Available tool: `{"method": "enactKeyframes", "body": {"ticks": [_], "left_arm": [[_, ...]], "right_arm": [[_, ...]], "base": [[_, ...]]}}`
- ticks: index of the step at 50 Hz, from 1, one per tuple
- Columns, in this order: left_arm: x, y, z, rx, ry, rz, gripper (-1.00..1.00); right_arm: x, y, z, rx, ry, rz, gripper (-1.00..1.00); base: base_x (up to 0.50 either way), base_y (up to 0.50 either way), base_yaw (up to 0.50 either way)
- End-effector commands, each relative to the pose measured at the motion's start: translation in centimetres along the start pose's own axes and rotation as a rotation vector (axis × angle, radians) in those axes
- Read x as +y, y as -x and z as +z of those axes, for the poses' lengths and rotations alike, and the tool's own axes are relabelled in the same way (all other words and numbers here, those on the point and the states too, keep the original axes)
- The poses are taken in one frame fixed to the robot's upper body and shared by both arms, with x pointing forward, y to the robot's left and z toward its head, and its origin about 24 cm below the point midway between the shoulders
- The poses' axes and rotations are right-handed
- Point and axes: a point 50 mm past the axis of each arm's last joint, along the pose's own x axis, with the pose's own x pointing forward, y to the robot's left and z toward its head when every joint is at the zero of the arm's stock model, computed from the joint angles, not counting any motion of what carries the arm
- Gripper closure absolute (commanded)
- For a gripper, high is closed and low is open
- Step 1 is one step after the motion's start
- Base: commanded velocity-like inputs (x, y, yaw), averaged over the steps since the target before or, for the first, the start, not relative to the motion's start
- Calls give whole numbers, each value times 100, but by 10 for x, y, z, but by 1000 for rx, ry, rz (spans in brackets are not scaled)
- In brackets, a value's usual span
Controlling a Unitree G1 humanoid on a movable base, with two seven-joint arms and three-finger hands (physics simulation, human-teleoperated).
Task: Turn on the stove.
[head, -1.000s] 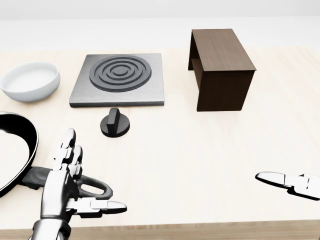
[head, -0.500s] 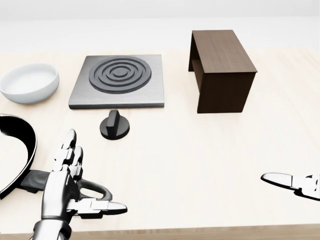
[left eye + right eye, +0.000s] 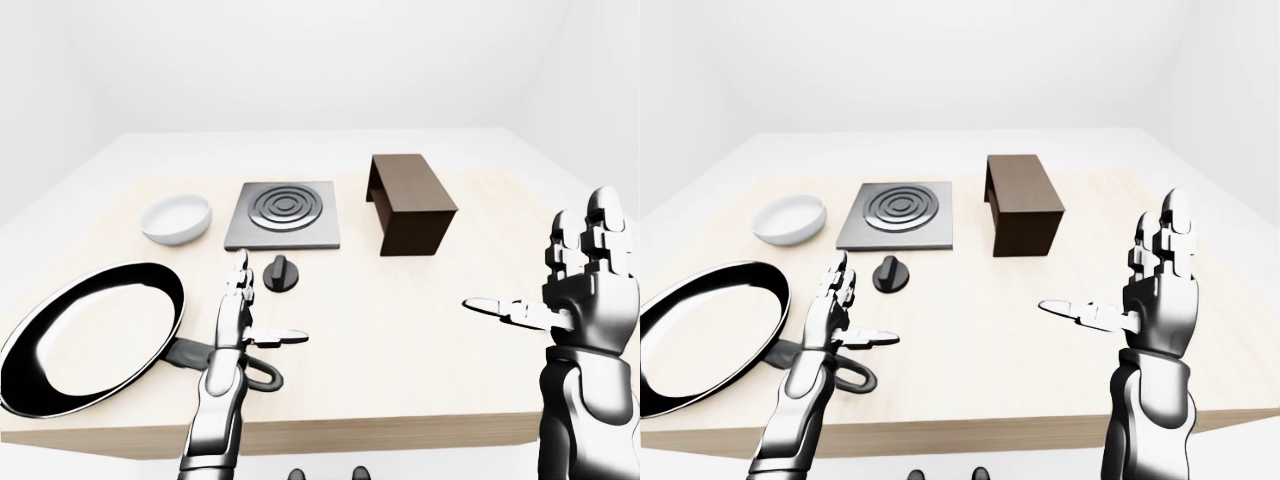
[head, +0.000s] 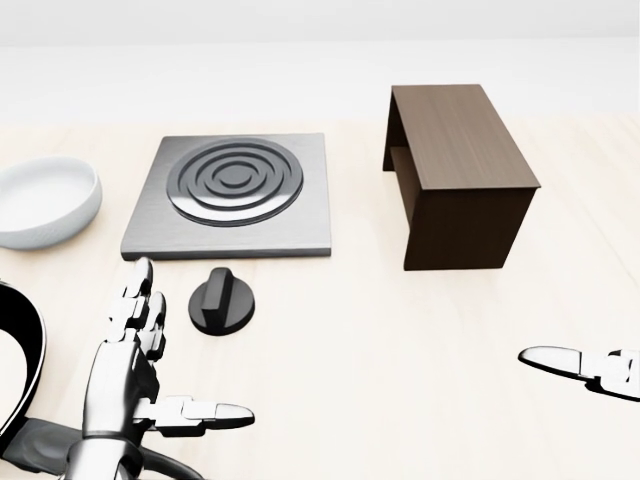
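Observation:
The stove point(image 4: 235, 190) is a grey square plate with a black ringed burner, at the upper left of the head view. Its black knob point(image 4: 222, 301) stands on the table just below the plate, with the grip bar upright. My left hand point(image 4: 170, 365) is open, fingers spread and thumb pointing right. It hovers below and left of the knob and does not touch it. My right hand point(image 3: 1120, 275) is open too, held up at the right, far from the knob, with nothing in it.
A dark wooden box point(image 4: 460, 170) stands right of the stove. A white bowl point(image 4: 40, 205) sits left of it. A black frying pan point(image 3: 85, 335) lies at the table's left, its handle point(image 3: 225, 362) under my left forearm. The light wooden table point(image 4: 400, 380) ends near the views' bottom.
The camera has moved closer: stove, knob, bowl and box have slid down and grown in the head view. Both hands stay open at about the same spots in the picture.

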Motion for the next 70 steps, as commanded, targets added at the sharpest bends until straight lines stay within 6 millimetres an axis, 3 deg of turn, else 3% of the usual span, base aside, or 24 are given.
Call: {"method": "enactKeyframes", "body": {"ticks": [1,38,46,58,70], "left_arm": [[0,0,-1,0,-1,0,-100],[0,-2,-3,3,-6,2,-100],[7,-24,10,-19,-16,36,-100],[16,-66,5,20,-70,104,-100],[13,-67,-14,106,-67,81,-100]], "right_arm": [[0,0,0,2,0,4,-100],[-1,3,1,-2,-8,-6,-100],[1,3,-1,7,-9,0,-100],[2,2,1,-2,-6,6,-100],[3,2,3,-8,-4,7,-100]], "base": [[30,0,0],[28,0,0],[0,0,0],[0,0,0],[0,0,0]]}}
